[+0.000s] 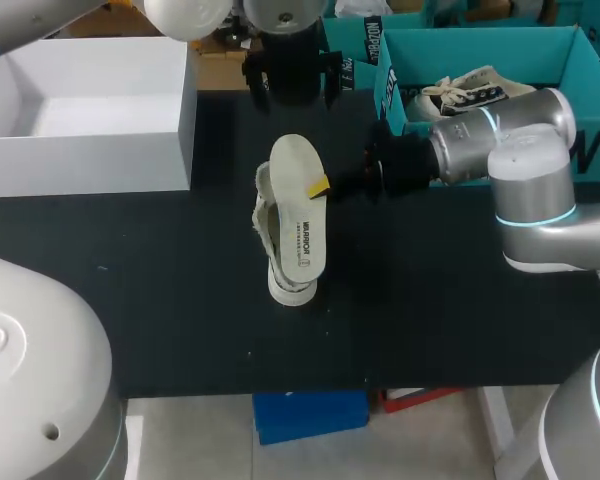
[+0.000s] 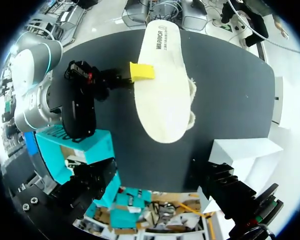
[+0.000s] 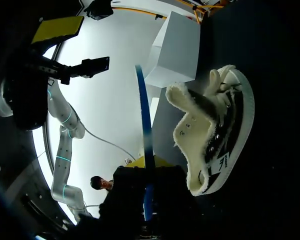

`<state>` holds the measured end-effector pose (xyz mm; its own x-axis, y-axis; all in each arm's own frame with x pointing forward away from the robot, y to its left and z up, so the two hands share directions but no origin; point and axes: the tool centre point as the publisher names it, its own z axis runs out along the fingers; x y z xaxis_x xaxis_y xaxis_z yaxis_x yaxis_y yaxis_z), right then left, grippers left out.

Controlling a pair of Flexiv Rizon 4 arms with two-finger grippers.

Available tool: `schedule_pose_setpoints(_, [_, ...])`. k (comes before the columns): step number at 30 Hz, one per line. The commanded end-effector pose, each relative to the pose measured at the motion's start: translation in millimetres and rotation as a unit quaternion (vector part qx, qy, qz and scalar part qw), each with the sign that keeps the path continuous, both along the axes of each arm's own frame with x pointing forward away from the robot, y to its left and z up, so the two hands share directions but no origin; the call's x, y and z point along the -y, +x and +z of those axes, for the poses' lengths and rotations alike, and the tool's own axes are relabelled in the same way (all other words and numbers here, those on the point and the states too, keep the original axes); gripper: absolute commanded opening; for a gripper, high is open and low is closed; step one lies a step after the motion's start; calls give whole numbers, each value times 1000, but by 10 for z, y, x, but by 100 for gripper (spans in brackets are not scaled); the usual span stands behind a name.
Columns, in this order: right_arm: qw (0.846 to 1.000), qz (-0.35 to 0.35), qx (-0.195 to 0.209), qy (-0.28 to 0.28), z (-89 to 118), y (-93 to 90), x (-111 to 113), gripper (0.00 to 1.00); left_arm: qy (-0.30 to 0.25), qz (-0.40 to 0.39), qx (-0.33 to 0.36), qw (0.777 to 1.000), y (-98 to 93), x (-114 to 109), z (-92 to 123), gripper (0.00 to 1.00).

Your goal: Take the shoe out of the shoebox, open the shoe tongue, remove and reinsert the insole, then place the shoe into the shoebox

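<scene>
From the head view I see the shoe (image 1: 292, 288) standing on its sole near the middle of the black desk (image 1: 180, 300), out of both boxes, heel end towards me. The pale insole (image 1: 298, 215) is outside it, lying over its length. It carries one short line of dark print, and I leave that unread. My right pincer (image 1: 325, 187) comes in from the right and is clamped on the insole's edge, one yellow tip showing on top. My left pincer (image 1: 292, 75) hangs at the far edge with its black fingers spread and nothing between them. An open white box (image 1: 90, 150) sits at the far left of the desk. A teal box (image 1: 480, 35) with black lettering on its wall stands at the far right and holds a second shoe (image 1: 460, 95). In the left wrist view, the insole (image 2: 162, 85) lies ahead of my spread left pincer (image 2: 155, 172). The printed line is near the insole's far end, and the right pincer (image 2: 140, 71) nips its side. Fleece from the shoe (image 2: 191, 100) peeks out beside it on the dark desk (image 2: 230, 90). In the right wrist view, the insole (image 3: 146, 130) runs edge-on, thin and bluish, out from between the fingers of my right pincer (image 3: 147, 170). The shoe (image 3: 215, 130) is just beside it on its sole, its fleece lining and eyelets facing me and a small printed tag near the sole. The white box (image 3: 177, 50) stands beyond it.
</scene>
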<state>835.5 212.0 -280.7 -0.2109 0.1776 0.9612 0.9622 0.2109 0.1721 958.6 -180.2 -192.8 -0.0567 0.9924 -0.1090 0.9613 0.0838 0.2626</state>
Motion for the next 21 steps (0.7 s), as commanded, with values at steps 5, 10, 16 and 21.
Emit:
schedule_pose_setpoints(5, [1000, -1, 0, 0, -12, 1, -15, 0, -17, -9, -4, 1000, -411, 8, 12, 100])
schedule_pose_setpoints(10, [1000, -1, 0, 0, -12, 1, -15, 0, -12, -7, -1, 1000, -661, -13, 7, 100])
schedule_pose_setpoints(16, [1000, -1, 0, 0, -12, 1, -15, 0, -10, -5, 0, 1000, -1006, -42, -7, 100])
schedule_pose_setpoints(21, [1000, -1, 0, 0, -12, 1, -15, 0, -7, -5, 0, 1000, -1303, -48, -54, 100])
